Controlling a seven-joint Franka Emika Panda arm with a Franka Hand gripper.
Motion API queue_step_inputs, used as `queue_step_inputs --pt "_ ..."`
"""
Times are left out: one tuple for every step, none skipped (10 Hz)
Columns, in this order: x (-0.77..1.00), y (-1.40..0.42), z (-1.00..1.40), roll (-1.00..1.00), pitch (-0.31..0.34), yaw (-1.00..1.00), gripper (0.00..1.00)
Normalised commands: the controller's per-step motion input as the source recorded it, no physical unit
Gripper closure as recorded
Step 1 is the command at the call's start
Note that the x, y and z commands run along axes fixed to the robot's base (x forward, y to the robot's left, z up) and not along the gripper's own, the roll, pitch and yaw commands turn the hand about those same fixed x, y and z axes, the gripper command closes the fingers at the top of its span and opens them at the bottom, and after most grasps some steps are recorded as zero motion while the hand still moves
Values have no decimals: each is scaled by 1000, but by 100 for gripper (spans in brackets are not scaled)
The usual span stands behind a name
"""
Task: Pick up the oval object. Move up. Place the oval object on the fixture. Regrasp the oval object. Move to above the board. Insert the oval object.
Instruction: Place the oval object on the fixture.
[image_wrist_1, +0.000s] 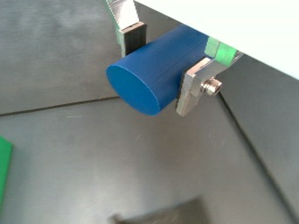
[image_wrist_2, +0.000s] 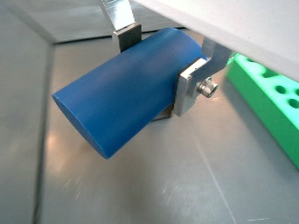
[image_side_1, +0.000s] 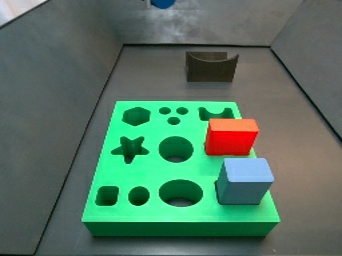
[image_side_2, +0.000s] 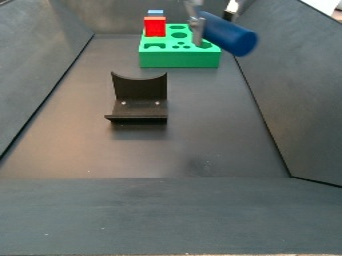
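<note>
Dark blue oval object (image_wrist_2: 117, 92) clamped crosswise between the hand (image_wrist_1: 166, 61) fingers, high off the floor, well above the fixture (image_side_2: 138, 97). Judging: move-up step. Next: descend over the fixture's notch, lay it in.

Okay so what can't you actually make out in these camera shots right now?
- Gripper: in a side view the frame's top edge cuts it off.
- Oval object: its far end is hidden behind the fingers in both wrist views.
- Board: only an edge sliver in one wrist view, only part of it in the other; in a side view its holes are too small to tell.
- Fixture: a blurred scrap in a wrist view.
</note>
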Motion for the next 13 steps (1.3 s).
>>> queue_step_inputs --pt "1000 -398 -60 36 34 -1000 100" --pt "1000 -329 -58 44 44 -1000 100" --pt "1000 -234 -47 59 60 -1000 100" --pt "923 -176 -41 66 71 -1000 100" --pt "767 -86 -28 84 106 -1000 100" --pt "623 -42 -17 91 140 -843 100" --pt "521 -25 -9 76 150 -598 100" --pt "1000 55 159 -1000 9 -142 100" --pt "1000 67 172 -1000 14 -94 100" --pt "1000 87 140 -1000 23 -91 100" --pt "891 66 83 -1000 32 -92 100" --pt "749 49 33 -1000 47 -94 100" --pt "642 44 20 -1000 59 -98 100"
